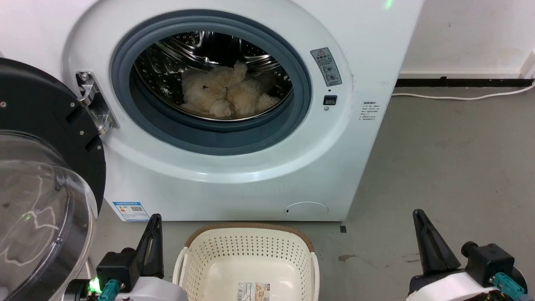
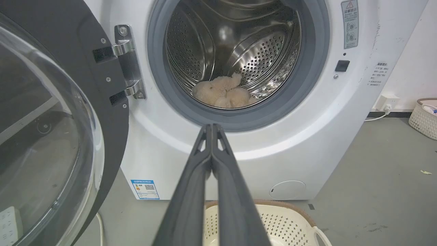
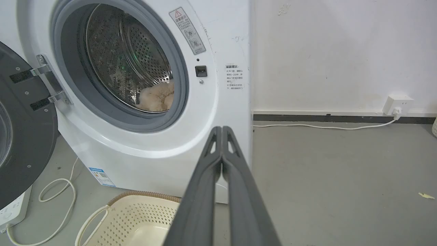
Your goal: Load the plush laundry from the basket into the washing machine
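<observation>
I see the plush laundry lying in the drum of the washing machine, ahead of my left fingers and right fingers, each pair pressed together. The basket sits low between them, and the open door stands beside the left fingers.

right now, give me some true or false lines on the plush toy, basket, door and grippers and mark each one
The plush laundry lies inside the washing machine. True.
The basket stands in front of the washing machine. True.
The left gripper and right gripper are both shut. True.
The basket holds a toy. False: it holds none; a label lies on its bottom.
The right gripper grips the plush laundry. False: it holds nothing.
The door is closed. False: the door stands open.
</observation>
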Robot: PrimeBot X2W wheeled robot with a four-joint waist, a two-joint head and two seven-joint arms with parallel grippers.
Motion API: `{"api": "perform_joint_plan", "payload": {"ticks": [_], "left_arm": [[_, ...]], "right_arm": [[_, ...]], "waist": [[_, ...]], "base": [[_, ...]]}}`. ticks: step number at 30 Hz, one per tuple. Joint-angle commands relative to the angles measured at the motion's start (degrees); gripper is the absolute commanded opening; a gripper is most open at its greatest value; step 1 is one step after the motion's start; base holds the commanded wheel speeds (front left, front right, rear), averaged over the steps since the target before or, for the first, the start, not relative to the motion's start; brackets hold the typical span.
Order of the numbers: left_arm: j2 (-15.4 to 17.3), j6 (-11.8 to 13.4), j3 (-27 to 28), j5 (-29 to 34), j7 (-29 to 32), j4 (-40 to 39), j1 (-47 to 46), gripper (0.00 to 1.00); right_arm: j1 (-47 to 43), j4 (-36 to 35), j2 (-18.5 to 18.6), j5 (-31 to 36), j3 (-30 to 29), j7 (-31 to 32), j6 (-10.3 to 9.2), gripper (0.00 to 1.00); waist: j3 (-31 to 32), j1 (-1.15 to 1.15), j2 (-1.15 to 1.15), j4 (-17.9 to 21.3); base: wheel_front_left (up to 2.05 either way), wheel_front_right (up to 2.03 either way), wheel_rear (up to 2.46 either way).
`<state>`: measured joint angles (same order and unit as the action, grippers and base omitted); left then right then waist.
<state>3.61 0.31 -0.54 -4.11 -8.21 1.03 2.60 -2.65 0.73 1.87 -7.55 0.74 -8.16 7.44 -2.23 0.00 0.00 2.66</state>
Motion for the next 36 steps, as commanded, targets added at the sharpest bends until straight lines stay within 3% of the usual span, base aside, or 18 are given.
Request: {"api": "perform_joint_plan", "payload": {"ticks": [1, 36], "left_arm": [[-0.13, -0.14, 0.2, 0.43, 0.26, -0.24, -0.64, 0.0], [-0.44, -0.23, 0.37, 2.33, 4.36, -0.64, -1.65, 0.0]], "right_arm": [[1.05, -0.29, 0.06, 0.46, -0.05, 0.17, 0.02, 0.0], [1.87, -0.52, 0.1, 4.12, -0.41, 4.29, 0.03, 0.0]], "waist": [[0.02, 0.0, 0.0, -0.03], [1.16, 0.0, 0.0, -1.38]], "base": [[0.0, 0.0, 0.0], [0.0, 0.0, 0.0]]}}
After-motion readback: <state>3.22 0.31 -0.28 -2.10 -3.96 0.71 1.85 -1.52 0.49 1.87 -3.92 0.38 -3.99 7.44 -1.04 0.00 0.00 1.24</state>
